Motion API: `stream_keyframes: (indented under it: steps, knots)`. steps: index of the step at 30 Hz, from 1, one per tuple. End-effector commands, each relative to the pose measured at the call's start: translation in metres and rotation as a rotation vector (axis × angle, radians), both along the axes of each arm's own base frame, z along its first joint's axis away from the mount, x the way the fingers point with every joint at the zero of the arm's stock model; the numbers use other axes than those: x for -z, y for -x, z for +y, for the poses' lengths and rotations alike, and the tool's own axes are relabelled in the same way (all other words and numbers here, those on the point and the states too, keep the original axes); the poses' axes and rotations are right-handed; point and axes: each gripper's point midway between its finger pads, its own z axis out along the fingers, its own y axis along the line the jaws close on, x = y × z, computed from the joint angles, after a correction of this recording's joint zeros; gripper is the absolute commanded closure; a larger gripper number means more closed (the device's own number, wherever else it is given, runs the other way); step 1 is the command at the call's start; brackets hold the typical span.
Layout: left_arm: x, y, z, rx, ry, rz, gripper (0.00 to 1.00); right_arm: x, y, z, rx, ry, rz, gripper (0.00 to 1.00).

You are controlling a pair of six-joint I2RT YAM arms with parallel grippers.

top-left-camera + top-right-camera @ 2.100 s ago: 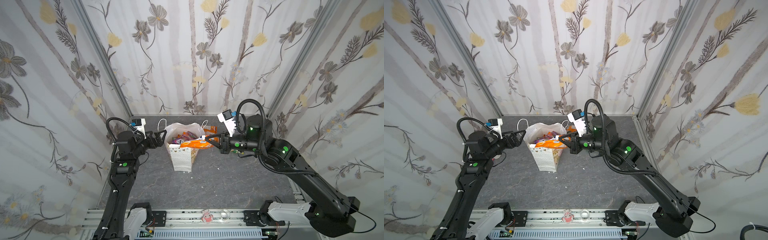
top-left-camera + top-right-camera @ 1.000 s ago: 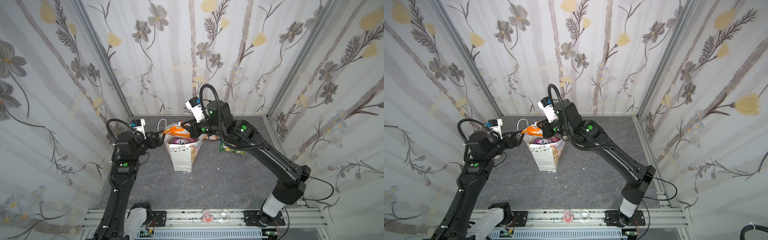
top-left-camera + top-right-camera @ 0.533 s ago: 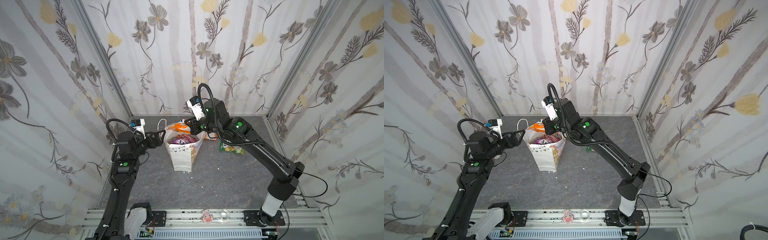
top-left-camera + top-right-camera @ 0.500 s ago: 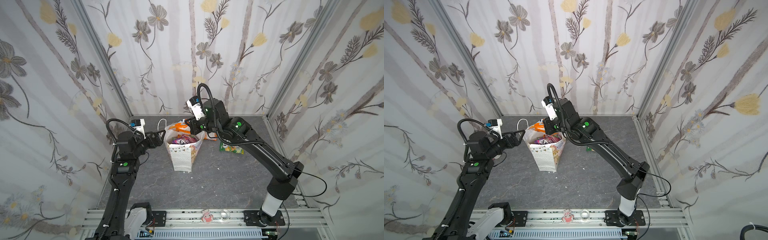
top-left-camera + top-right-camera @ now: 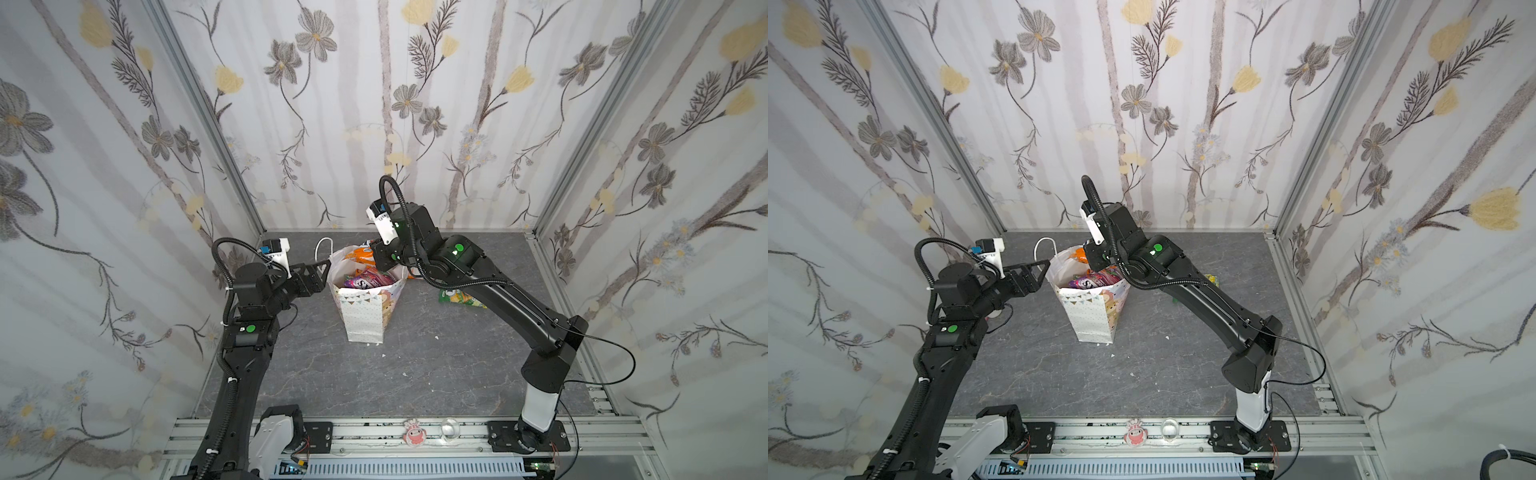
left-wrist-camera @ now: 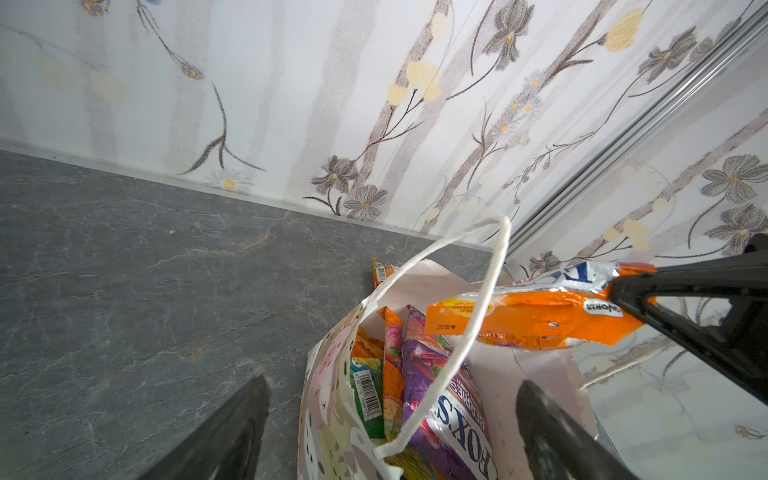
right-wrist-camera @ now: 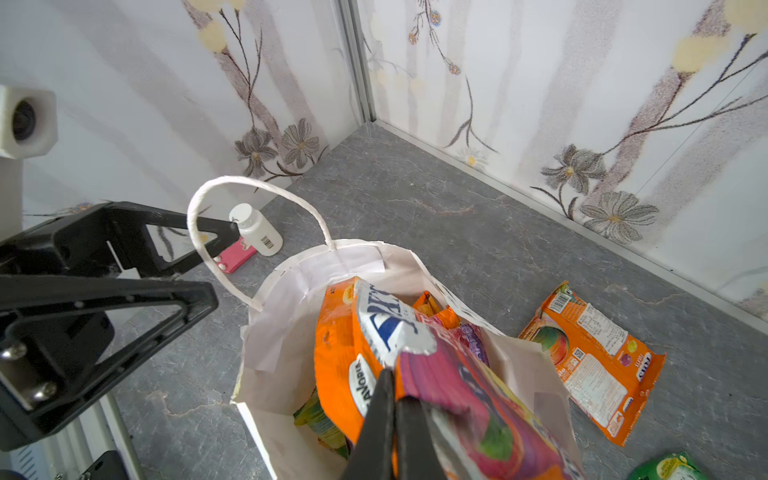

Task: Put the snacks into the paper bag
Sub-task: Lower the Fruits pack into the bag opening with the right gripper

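Right gripper (image 7: 397, 390) is clamped flat on the edge of an orange packet (image 7: 345, 361), jaws pressed together on the crinkled foil. The packet hangs over the open mouth of the paper bag (image 5: 365, 316), toward its far rim, not down inside.

The packet is glossy and creased, orange with a silver-white band and a magenta patch. On the band I read blue block letters, cut off by a fold. There is also a small oval label ending "avoria".

Left gripper (image 6: 393, 379) is spread wide at the bag's left side, holding nothing. The white twisted cord handle (image 6: 478, 291) loops between its fingers in the left wrist view (contact with the cord: can't tell).

The bag is matte white paper and stands upright on the grey stone-look tabletop (image 5: 415, 374). Its rim is bowed open, and the front has dots, bunting and a cartoon bear.

Inside, several packets stand on edge. A purple packet (image 6: 436, 395) shows "OX'S" and "BERRIES". Next to it are an orange one and a green-edged one with a barcode.

Two packets lie outside the bag on the right. A second orange packet (image 7: 590, 365) lies flat, back face up, with a barcode, a QR code and a white text panel too small to read. A green packet (image 5: 461, 297) lies flat near the right arm.

Behind the left gripper are a small white bottle (image 7: 255, 228) with a barcode sticker and a flat pink object (image 7: 235, 255), just beside each other.
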Motion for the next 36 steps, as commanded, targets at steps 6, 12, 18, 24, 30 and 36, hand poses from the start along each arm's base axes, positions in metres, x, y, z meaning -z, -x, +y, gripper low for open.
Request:
stream_keyframes:
  steps: [6,12,18,24,30,36]
  knots:
    - [-0.006,-0.003,0.004,-0.018,-0.008,-0.03,0.07,-0.006,-0.014,0.005,0.029,0.03,-0.102,1.0]
    - [-0.006,-0.002,0.004,-0.018,-0.011,-0.032,0.08,-0.007,-0.02,0.005,0.054,0.037,-0.131,1.0]
    - [-0.007,-0.002,0.005,-0.019,-0.01,-0.034,0.07,0.004,-0.015,0.011,0.037,0.063,-0.117,1.0]
    - [-0.008,-0.001,0.003,-0.007,-0.01,-0.039,0.07,0.017,-0.004,0.02,0.007,0.104,-0.099,1.0]
    - [-0.008,-0.001,0.004,-0.011,-0.017,-0.042,0.07,0.018,0.006,0.022,-0.006,0.109,-0.082,0.93]
    - [-0.009,-0.001,0.004,-0.013,-0.019,-0.04,0.07,0.008,0.015,0.022,-0.004,0.103,-0.102,0.6]
